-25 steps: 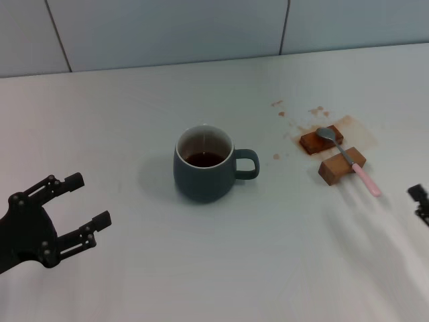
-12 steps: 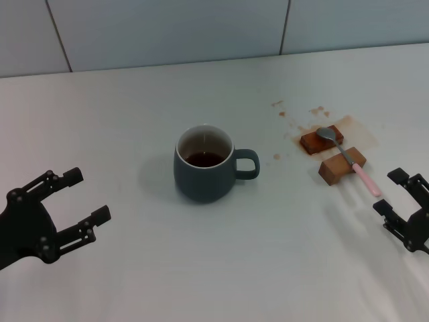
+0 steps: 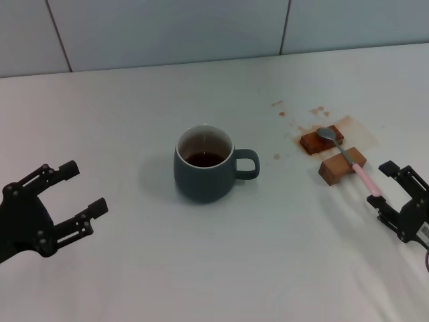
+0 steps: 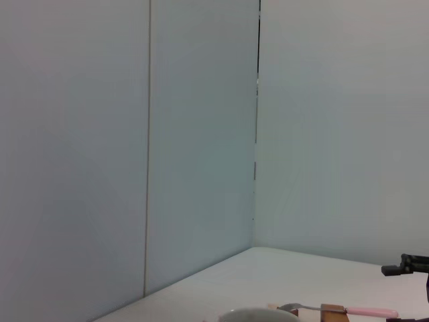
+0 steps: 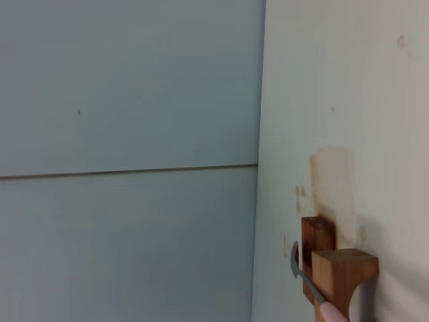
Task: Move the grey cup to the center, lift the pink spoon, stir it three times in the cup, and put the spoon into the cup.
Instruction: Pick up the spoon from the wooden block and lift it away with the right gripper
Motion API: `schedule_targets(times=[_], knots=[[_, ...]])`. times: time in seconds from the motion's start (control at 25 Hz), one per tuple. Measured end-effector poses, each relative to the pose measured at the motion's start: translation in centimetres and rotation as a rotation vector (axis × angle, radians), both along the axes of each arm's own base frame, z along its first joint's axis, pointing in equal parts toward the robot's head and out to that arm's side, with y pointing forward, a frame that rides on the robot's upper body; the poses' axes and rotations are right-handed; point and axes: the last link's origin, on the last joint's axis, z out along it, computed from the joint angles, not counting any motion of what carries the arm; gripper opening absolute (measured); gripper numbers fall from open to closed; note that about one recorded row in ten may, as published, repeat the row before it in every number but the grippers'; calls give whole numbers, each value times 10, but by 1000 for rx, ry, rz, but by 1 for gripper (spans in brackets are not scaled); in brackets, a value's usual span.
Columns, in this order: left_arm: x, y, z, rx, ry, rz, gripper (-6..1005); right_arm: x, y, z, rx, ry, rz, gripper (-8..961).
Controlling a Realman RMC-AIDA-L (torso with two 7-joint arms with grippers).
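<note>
Closest to the camera in the head view, the left gripper (image 3: 75,192) sits low on the robot's left with its two fingers spread wide, nothing between them, well away from everything else on the white table (image 3: 134,107). Over on the other side the right gripper (image 3: 389,191) is down near the table too, fingers apart and holding nothing, and it's just beside the tail end of the pink spoon (image 3: 350,161), close but not touching as far as I can see. The spoon runs away from that gripper, pink handle nearest to it, lying across a light wooden block (image 3: 342,166), with the silver bowl resting on a darker brown block (image 3: 322,141) a bit farther back. The right wrist view shows the same stack end-on: light block (image 5: 344,278) nearest, dark block (image 5: 318,251) behind it, spoon (image 5: 310,285) curving over them. There's a brownish spill stain (image 3: 348,131) around and past the blocks, plus a few small drips (image 3: 277,104) farther out. The grey cup (image 3: 203,164) stands upright roughly midway between the two grippers, well apart from both, handle pointing toward the right gripper's side, dark liquid inside. In the left wrist view only a sliver of its rim (image 4: 258,314) peeks in, with the spoon (image 4: 335,310) beyond it. The pale tiled wall (image 3: 167,30) is behind it all.
</note>
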Motion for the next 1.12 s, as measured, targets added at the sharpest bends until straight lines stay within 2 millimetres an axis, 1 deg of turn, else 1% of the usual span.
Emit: schedule_targets(times=[0.56,1.12], knots=[[3,5,2,15,-11,-5,810,-6,20,-3,-16,-17,8,807],[5,7,4,27,-20,-7,810,-7,27,-5,-23,-27,8,807]])
